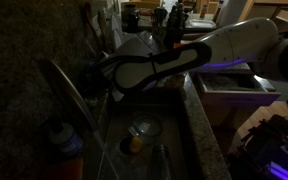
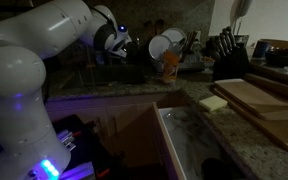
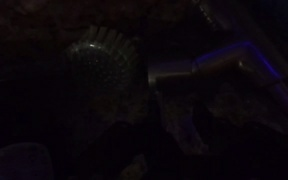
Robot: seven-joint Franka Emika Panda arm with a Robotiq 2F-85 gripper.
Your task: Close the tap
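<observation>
Dim sink basin (image 1: 167,118) | tap (image 1: 72,98) arches over basin edge | end effector (image 1: 92,68) near backsplash, open-or-closed cannot tell

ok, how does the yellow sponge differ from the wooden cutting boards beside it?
Size: the yellow sponge is a small block; the wooden cutting boards are far larger and run out of frame. Colour: the sponge is pale yellow, the boards brown. Count: the sponge is single, the boards look stacked. Both lie flat on the counter.
</observation>
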